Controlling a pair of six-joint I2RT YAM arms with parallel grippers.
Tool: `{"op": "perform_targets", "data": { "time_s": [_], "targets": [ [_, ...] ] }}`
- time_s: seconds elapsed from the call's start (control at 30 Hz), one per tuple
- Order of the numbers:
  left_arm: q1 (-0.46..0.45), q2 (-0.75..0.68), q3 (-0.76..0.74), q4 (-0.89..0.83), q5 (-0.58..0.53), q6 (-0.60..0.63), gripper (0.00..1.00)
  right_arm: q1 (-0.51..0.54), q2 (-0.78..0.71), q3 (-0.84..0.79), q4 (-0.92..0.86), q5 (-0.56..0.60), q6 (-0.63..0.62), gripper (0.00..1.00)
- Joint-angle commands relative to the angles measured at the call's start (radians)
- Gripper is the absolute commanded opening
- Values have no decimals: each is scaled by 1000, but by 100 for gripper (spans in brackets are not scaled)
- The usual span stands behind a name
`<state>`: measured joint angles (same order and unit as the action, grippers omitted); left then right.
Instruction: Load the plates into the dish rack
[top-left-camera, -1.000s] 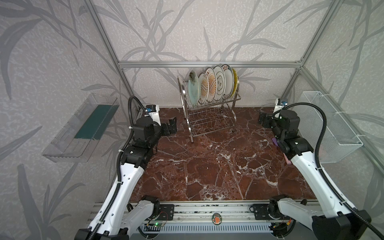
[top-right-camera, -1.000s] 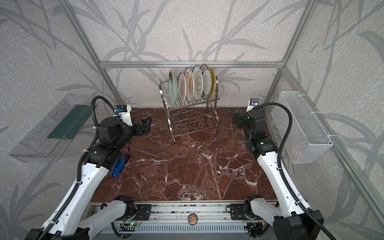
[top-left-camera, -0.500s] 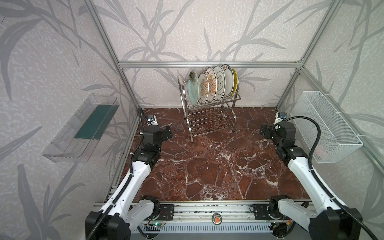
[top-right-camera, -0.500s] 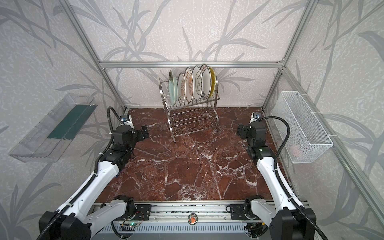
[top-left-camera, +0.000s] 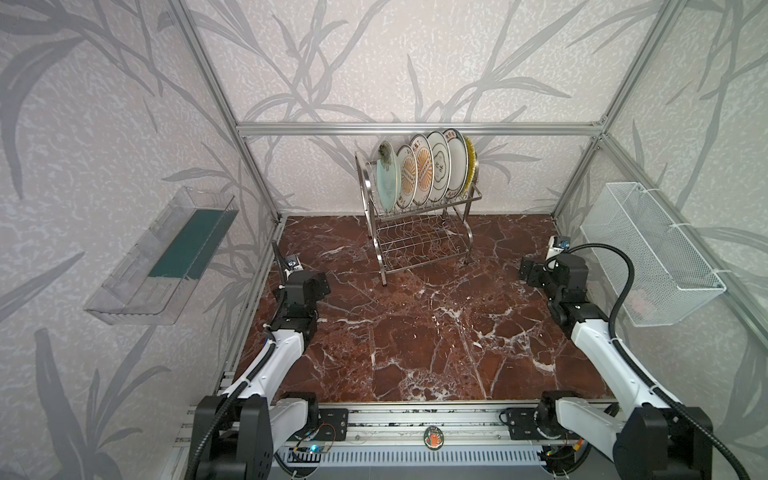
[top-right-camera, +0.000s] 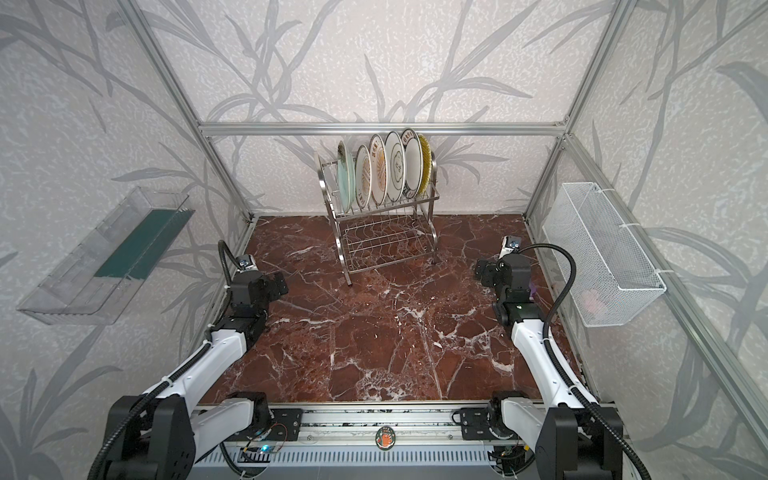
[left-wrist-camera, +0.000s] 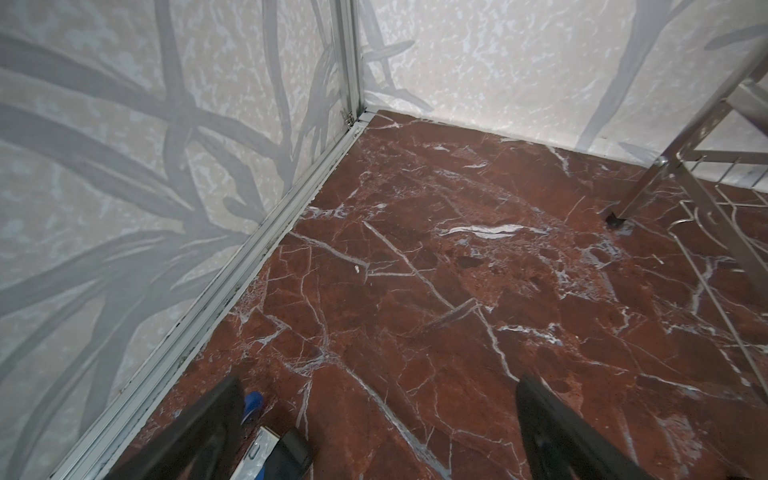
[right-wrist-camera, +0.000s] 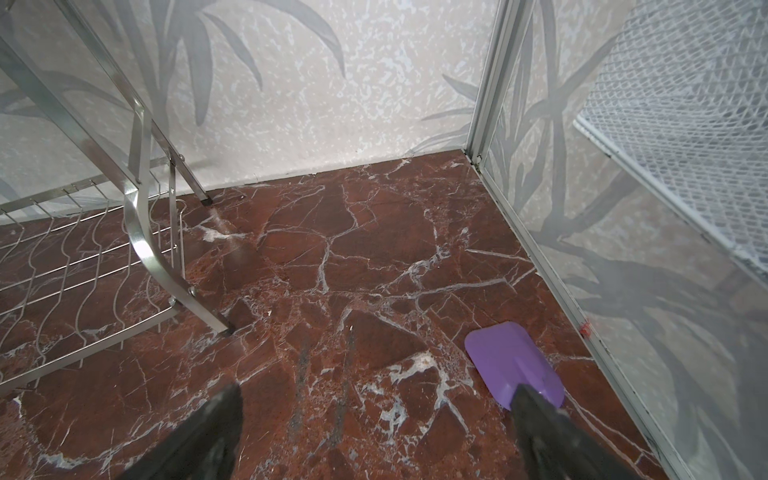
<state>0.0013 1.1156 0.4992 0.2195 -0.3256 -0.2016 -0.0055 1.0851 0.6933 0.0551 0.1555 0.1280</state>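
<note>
- In both top views, the dish rack (top-left-camera: 419, 245) (top-right-camera: 386, 245) stands at the back of the red marble tabletop (top-left-camera: 415, 332), close to the rear wall.
- All six plates (top-left-camera: 422, 174) (top-right-camera: 384, 170) stand on edge in a row between the prongs of its top tier. The pale celadon one is at the left end and the yellow ribbed one at the right end.
- In the same views, my left gripper (top-left-camera: 323, 286) (top-right-camera: 281, 286) sits low by the left wall. My right gripper (top-left-camera: 524, 272) (top-right-camera: 480, 272) sits low by the right wall. Both are well apart from the rack.
- A clear plastic tray (top-left-camera: 166, 257) hangs on the left wall and a white mesh basket (top-left-camera: 648, 257) on the right wall.
- Through my left wrist camera, my left gripper (left-wrist-camera: 378, 399) has its two dark fingers (left-wrist-camera: 216, 432) spread wide, with only bare marble between them.
- One leg of the rack (left-wrist-camera: 648, 187) stands ahead, off to the side.
- Just beside one finger lies a small thing with a blue end and a shiny metal part (left-wrist-camera: 266, 449). I cannot tell what it is.
- Through my right wrist camera, my right gripper (right-wrist-camera: 374, 399) is likewise wide apart and holds nothing.
- A flat purple blade (right-wrist-camera: 511, 365) lies on the marble near the side frame, partly hidden behind one of my fingers (right-wrist-camera: 548, 428).
- The rack's curved leg and lower wire shelf (right-wrist-camera: 141, 232) are off to the other side, and the mesh basket (right-wrist-camera: 685, 104) hangs above the frame.
</note>
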Motion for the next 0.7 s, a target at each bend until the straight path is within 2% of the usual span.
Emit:
{"op": "perform_targets", "data": {
  "time_s": [0.0, 0.03, 0.1, 0.4, 0.57, 0.67],
  "targets": [
    [31, 26, -30, 136, 46, 6, 99, -9, 1, -25, 52, -3, -15, 99],
    [44, 39, -38, 159, 77, 9, 99, -10, -2, -33, 63, 2, -19, 99],
    [59, 68, -59, 221, 72, -17, 99, -14, -4, -44, 77, 7, -24, 99],
    [95, 216, -160, 558, 192, 68, 99, -37, -12, -74, 107, 1, -22, 99],
    [114, 282, -173, 674, 304, 77, 99, -46, -5, -84, 125, -5, -24, 99],
    [130, 318, -153, 663, 385, 79, 99, -47, -3, -85, 130, -8, -36, 99]
  ]
}}
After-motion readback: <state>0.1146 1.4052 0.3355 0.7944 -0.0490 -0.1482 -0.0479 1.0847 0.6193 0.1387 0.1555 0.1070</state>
